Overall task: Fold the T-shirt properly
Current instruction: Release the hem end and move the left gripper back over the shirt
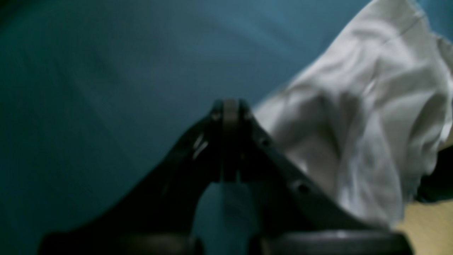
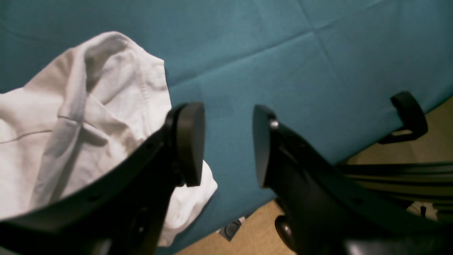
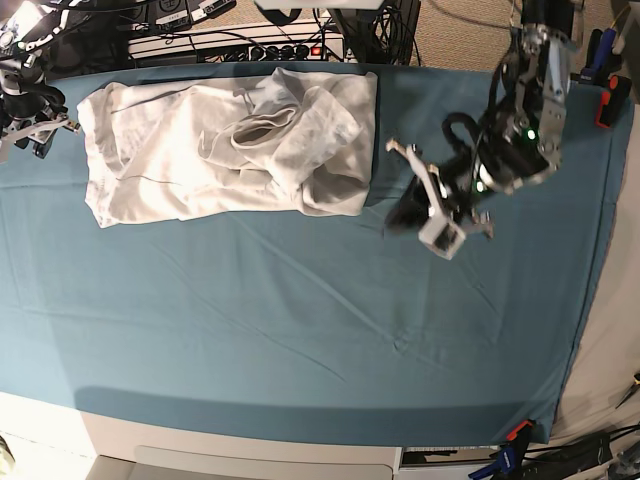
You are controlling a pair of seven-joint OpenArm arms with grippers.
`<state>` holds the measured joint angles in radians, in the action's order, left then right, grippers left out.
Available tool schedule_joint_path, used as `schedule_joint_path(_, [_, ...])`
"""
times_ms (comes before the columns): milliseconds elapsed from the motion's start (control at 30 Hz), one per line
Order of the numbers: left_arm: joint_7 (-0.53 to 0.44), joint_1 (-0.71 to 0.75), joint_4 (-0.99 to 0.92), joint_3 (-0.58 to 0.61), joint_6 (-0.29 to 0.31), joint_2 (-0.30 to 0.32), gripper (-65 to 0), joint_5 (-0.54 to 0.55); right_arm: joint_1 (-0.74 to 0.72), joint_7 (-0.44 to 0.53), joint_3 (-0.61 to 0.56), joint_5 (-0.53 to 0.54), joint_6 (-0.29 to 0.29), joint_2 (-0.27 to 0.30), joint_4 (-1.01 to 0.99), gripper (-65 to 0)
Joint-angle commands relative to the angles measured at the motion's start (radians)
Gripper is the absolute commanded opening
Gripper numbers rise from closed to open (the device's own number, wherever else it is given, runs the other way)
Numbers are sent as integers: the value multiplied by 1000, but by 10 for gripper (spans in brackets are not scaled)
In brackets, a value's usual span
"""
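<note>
T-shirt (image 3: 225,150) lies bunched along far edge of bench (image 3: 300,330), toward far left corner. Soft, light, limp cotton; likely best pinched at hem or sleeve corner. Left end effector (image 1: 230,141) closed, empty. Right end effector (image 2: 228,141) partly open, holding nothing.

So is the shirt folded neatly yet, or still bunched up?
Still bunched. The T-shirt lies in a wrinkled, uneven heap at the far edge of the teal cloth, with loose overlapping layers and no clean fold lines.
</note>
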<state>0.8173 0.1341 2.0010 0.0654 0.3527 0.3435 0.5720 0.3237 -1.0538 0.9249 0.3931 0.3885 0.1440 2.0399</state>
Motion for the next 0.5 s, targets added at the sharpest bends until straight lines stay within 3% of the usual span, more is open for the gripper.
schedule_joint_path(0, [-19,17,17,-3,-2,3,-650,21,-3,26,5,10,-1,17,12,-419])
schedule_joint_path(233, [4,118,18,-2,3,3,-650,86,-3,26,5,10,-1,16,12,-418])
schedule_joint_path(467, [3,180,-1,22,2,-3,-650,78,-3,26,5,39,-1,17,12,-418])
